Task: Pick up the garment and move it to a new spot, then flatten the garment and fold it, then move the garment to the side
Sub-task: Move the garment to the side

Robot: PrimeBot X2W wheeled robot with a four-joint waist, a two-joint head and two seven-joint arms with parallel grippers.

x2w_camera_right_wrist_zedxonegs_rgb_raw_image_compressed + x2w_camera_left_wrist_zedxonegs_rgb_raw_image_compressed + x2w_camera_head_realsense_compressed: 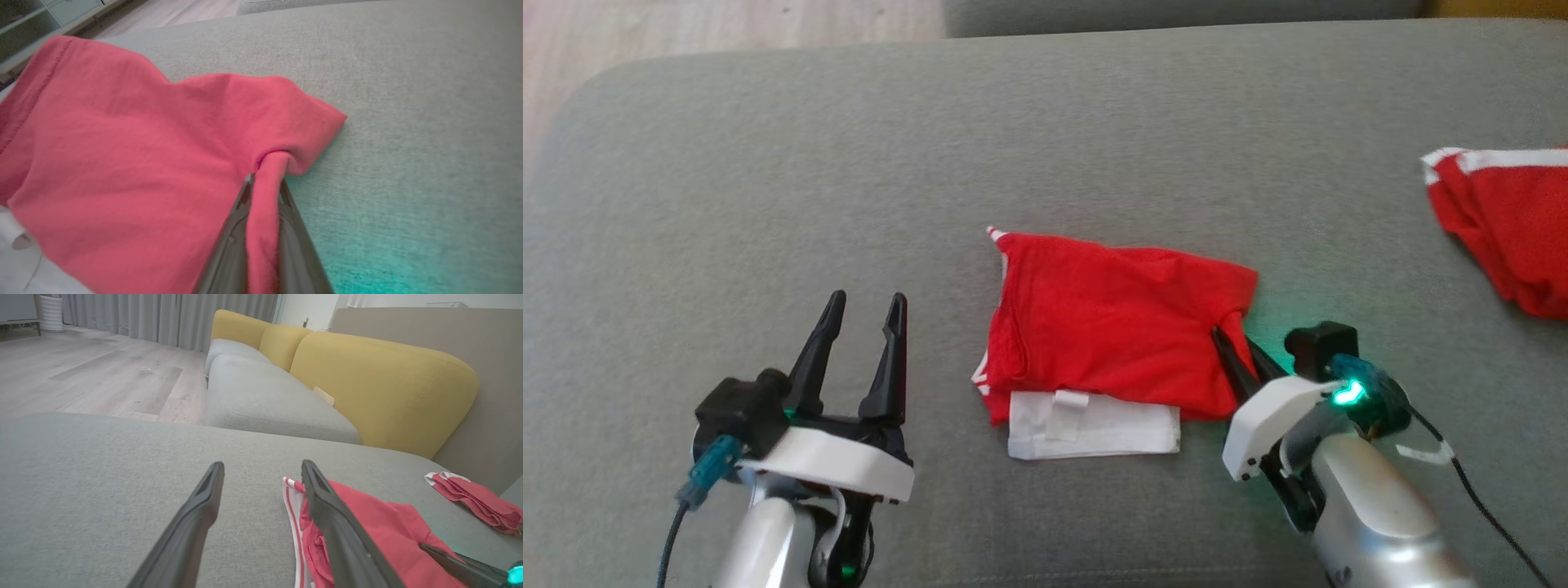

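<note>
garment (1111,327): folded, red, on cushion (768,163), long axis left-right, between the 2 grippers | right gripper (1232,341): nearer, jaws pinched on its right near corner | left gripper (867,298): spread wide, empty, just left of it | judged next: right arm drags it sideways

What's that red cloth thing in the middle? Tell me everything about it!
The red garment looks like soft knit cloth, folded into a rough rectangle. It has white striped trim along its left edge, and a white panel pokes out at its near edge. It lies on the grey cushion. The right gripper is shut on a pinch of fabric near its right corner.
</note>
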